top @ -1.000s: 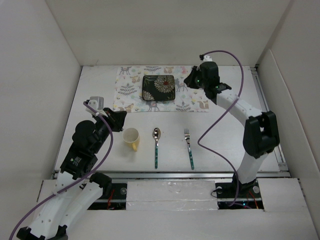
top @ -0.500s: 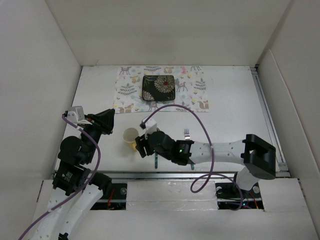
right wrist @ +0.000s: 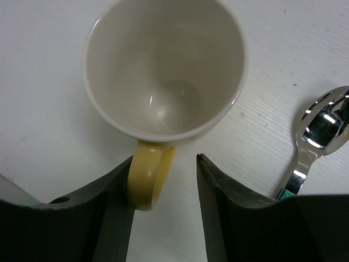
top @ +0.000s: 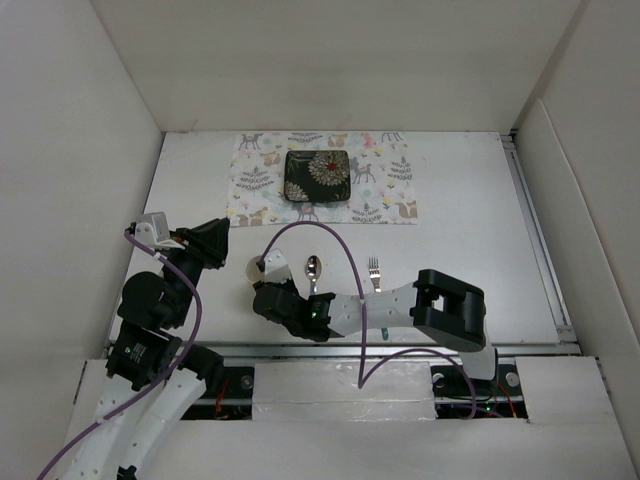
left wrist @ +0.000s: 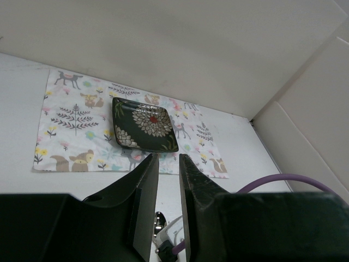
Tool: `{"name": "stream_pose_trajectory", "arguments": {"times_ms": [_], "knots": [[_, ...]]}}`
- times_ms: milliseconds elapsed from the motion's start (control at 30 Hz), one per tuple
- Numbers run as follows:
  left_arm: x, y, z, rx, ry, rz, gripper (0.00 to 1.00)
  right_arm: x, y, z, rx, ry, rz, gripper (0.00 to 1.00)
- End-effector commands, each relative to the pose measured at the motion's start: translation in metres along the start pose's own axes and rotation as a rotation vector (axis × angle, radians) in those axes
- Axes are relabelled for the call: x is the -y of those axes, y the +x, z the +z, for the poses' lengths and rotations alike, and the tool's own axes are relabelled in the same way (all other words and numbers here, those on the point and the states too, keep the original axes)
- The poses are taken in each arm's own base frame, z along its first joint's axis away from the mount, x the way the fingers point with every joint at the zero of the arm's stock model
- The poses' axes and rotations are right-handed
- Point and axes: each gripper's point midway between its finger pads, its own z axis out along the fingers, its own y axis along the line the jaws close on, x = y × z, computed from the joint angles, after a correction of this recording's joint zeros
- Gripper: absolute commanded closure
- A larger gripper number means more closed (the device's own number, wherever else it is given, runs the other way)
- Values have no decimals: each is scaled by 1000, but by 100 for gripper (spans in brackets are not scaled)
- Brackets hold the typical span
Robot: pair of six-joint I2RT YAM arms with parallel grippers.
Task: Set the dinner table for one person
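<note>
Right wrist view: the right gripper (right wrist: pixel 164 161) is seen partly open, its two dark fingers set on either side of the yellow handle (right wrist: pixel 148 177) of a mug (right wrist: pixel 163 82). The handle lies close against the finger at the left of the view and appears to touch it, while a gap is left to the other finger. Nothing is clamped.

The left gripper (left wrist: pixel 168 164) is held above the surface with only a narrow slot between its fingers, and nothing is held in that slot.

The dinner table (top: pixel 460 250) is spread beneath both claws. It is flat, matte and white, and its longer side seems to run crosswise to the arms. A metal rail (top: pixel 330 350) is fixed along the edge behind the claws.

Far ahead of the left claw, a rectangular cloth mat (top: pixel 385 205) printed with pastel animals is laid flat. A dark, glossy square plate (top: pixel 317 176) with a flower pattern is set on it.

The mug is upright and round, cream inside, with its handle turned toward the right claw. A shiny metal spoon (right wrist: pixel 322 125) is seen just beside that claw, and a fork (top: pixel 376 285) further off.
</note>
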Motion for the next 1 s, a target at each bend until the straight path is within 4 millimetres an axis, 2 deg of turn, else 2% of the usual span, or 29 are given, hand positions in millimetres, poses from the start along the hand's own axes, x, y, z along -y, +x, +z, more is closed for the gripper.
{"name": "stream_pose_trajectory", "arguments": {"times_ms": [0, 100, 133, 167, 200, 233, 300, 333, 400, 467, 500, 533, 567, 600, 700, 733, 767, 800, 833, 867, 900, 933, 967], "knots": [[4, -6, 0, 29, 18, -13, 79, -1, -41, 1, 125, 60, 98, 53], [3, -4, 1, 20, 13, -12, 79, -1, -51, -1, 152, 68, 105, 74], [3, -4, 1, 20, 15, -13, 79, 1, -54, -2, 158, 73, 91, 89], [4, -5, 1, 26, 18, -15, 79, 2, -58, -4, 163, 84, 87, 98], [3, -4, 1, 23, 13, -13, 79, 4, -62, -7, 169, 89, 84, 100], [3, -2, 3, 14, 12, -11, 78, 10, -81, -15, 209, 87, 98, 100], [3, -2, 2, 14, 17, -12, 78, 11, -88, -20, 224, 82, 99, 100], [4, -2, 2, 15, 23, -12, 75, 15, -106, -29, 252, 74, 104, 100], [4, -1, 3, 13, 18, -12, 74, 32, -130, -35, 284, 86, 128, 100], [3, 1, 4, 5, 16, -11, 69, 49, -169, -54, 355, 62, 164, 100], [3, 4, 5, -2, 19, -12, 66, 77, -182, -49, 374, 101, 177, 100], [6, 2, 4, 3, 35, -14, 60, 89, -196, -51, 396, 88, 178, 100], [6, 2, 4, 4, 36, -13, 58, 107, -214, -58, 427, 99, 203, 100], [6, 2, 5, 2, 37, -13, 57, 146, -227, -52, 446, 164, 219, 100], [7, 4, 5, -5, 45, -11, 55, 200, -254, -43, 500, 217, 214, 100], [9, 4, 4, -3, 55, -10, 55, 238, -268, -38, 521, 276, 227, 100], [9, 4, 4, -3, 53, -10, 55, 255, -277, -35, 545, 298, 236, 100], [8, 4, 5, -3, 48, -10, 55, 273, -275, -21, 532, 325, 232, 100], [7, 6, 6, -10, 42, -6, 55, 306, -280, -14, 536, 372, 235, 100], [7, 6, 6, -11, 44, -6, 55, 320, -296, -11, 561, 385, 244, 100], [8, 6, 6, -11, 47, -7, 55, 335, -287, 10, 532, 412, 235, 100], [9, 6, 5, -9, 55, -8, 55, 347, -287, 20, 517, 428, 227, 100], [9, 6, 5, -8, 54, -8, 55, 372, -305, 20, 546, 455, 239, 100]]}}
